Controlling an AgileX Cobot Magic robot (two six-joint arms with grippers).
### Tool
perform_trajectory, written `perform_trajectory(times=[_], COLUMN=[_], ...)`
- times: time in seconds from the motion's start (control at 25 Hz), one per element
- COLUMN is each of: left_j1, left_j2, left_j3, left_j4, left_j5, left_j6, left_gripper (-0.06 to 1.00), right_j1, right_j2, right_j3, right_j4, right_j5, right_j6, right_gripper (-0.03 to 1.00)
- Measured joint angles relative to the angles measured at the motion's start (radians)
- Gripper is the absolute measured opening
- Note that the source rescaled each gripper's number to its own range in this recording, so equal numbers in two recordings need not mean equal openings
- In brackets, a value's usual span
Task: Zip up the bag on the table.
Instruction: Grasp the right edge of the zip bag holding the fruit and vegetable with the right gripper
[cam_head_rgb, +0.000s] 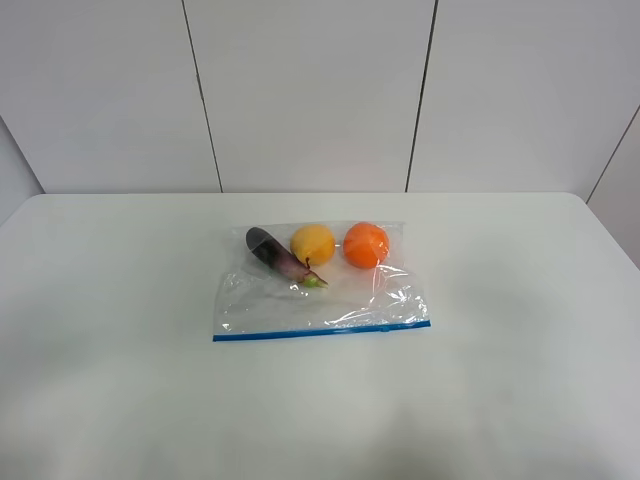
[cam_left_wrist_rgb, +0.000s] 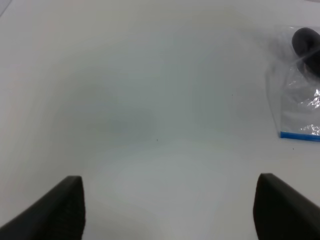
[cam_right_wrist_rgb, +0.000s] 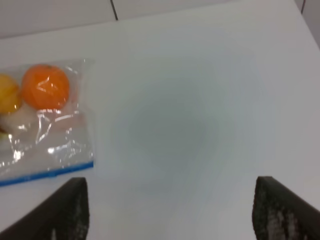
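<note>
The bag lies on the table, perhaps unzipped.

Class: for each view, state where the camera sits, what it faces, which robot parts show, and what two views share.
Exterior high: up high, facing down at table and bag; no robot shows.
Left wrist: on left arm, facing bag's eggplant end; open left gripper shows.
Right wrist: on right arm, facing orange end; open right gripper shows.
Shared: blue zipper.

Clear bag, blue zipper strip
</note>
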Motion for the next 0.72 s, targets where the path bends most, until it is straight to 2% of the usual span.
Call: perform_trajectory(times=[0.28,0.72], left_j1=[0.0,0.0], left_j2=[0.0,0.0], left_j3=[0.0,0.0], left_j4=[0.0,0.0], left_j5=[0.0,0.0], left_j6=[0.0,0.0], left_gripper=[1.0,1.0], right_j1=[0.0,0.0], right_j2=[0.166,0.435], right_j3=[-0.055,-0.058], right_j4=[0.008,0.017], right_j5=[-0.049,-0.158], right_j6=[-0.003,-0.021], right_gripper=[0.98,0.98])
